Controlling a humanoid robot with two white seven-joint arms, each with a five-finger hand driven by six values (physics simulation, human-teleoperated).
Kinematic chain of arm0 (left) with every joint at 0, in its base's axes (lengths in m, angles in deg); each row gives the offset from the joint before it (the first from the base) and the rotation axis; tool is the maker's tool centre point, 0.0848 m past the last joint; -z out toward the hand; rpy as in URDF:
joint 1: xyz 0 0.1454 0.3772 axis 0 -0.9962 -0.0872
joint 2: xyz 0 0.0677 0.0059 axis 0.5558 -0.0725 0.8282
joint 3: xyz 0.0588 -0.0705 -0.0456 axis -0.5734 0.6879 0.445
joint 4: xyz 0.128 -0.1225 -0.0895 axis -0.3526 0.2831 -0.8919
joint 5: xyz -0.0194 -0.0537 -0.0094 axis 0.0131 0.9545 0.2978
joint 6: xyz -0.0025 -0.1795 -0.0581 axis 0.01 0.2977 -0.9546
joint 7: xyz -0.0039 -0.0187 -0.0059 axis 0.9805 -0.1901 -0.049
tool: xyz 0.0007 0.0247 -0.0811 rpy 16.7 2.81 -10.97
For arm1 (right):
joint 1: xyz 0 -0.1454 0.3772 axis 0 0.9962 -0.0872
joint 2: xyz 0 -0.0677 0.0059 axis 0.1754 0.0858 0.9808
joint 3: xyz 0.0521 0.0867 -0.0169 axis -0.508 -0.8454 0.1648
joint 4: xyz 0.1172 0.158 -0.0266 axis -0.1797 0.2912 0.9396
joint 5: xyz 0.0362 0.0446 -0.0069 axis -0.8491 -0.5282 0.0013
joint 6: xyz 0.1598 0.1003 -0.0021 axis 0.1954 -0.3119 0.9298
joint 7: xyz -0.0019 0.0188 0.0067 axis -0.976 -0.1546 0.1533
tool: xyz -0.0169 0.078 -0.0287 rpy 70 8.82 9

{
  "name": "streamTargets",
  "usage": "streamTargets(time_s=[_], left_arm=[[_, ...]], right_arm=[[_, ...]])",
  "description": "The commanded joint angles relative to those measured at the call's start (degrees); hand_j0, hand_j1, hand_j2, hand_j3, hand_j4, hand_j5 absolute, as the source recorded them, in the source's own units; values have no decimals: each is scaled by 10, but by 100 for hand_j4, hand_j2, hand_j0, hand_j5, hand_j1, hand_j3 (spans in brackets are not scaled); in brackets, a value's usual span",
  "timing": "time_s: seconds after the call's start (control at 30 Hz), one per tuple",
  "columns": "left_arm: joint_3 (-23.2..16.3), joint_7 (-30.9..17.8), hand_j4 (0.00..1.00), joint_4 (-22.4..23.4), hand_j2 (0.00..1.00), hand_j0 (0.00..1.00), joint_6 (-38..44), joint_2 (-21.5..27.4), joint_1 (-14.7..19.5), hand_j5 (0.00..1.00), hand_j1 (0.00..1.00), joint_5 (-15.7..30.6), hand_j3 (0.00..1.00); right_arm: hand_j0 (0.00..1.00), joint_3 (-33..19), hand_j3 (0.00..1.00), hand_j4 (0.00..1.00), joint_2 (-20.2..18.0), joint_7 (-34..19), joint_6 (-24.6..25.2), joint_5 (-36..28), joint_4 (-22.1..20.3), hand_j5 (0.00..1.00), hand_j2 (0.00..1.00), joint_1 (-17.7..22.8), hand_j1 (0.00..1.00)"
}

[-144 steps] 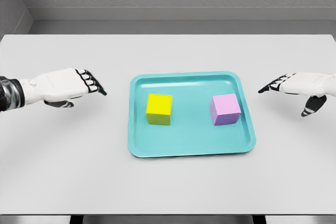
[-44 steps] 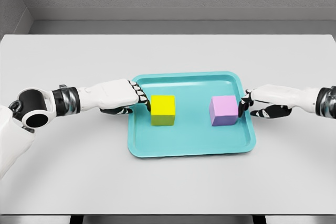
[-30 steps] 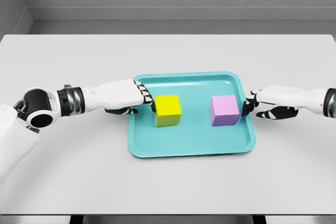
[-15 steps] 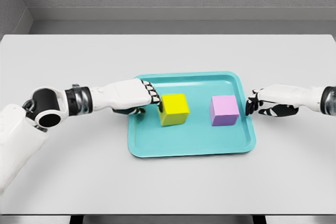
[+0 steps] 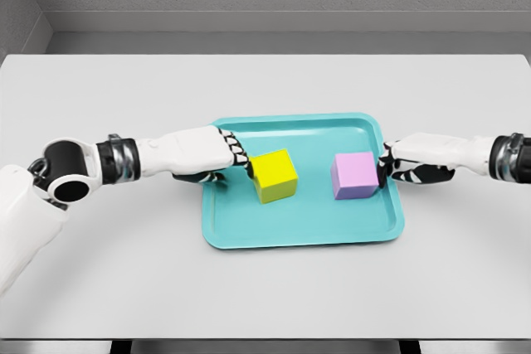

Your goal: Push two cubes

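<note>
— Cubes first: where did they sit?

— Both lay inside the teal tray [image 5: 303,236] in the middle of the white surface [image 5: 265,296]. The yellow cube [image 5: 275,175] was left of the tray's centre and turned a little askew to the tray's edges; the pink cube [image 5: 357,175] stood square, near the right rim. They were well apart, with bare tray floor between them.

— And the hands?

— The left hand [image 5: 203,153] reached in over the tray's left rim, its fingers [image 5: 239,155] held together and extended, their tips against the yellow cube's left face. It gripped nothing. The right hand [image 5: 406,162] came in over the right rim, fingers likewise straight-ish and bunched, tips at the pink cube's right face; whether they truly pressed it or only stood just beside it, I could not tell. It held nothing either.

— So which step was that?

— The push itself, I judged, with each hand set behind its own cube and aimed inward. The yellow one looked further along than the pink.

— What did the next move call for?

— Pressing both cubes toward the tray's middle until they met. The yellow cube's skew suggested an off-centre contact, so the left fingertips would have needed to bear nearer the middle of that face, or it could spin away. The right hand needed firm contact and a level, steady slide.
</note>
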Motion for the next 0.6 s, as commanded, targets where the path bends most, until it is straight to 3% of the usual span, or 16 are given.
streamTargets(time_s=[0.0,0.1,0.57], left_arm=[[2,0,64,-1,64,64,2,9,0,64,64,7,64],[2,0,60,-4,60,60,2,28,2,60,60,19,60],[-3,0,61,3,61,61,2,15,5,61,61,30,61]], right_arm=[[49,1,49,49,2,-1,-1,0,0,49,49,0,49],[49,1,49,49,3,-2,-1,0,-1,49,49,0,49],[52,-6,52,52,-2,-10,-1,12,4,52,52,-4,52]])
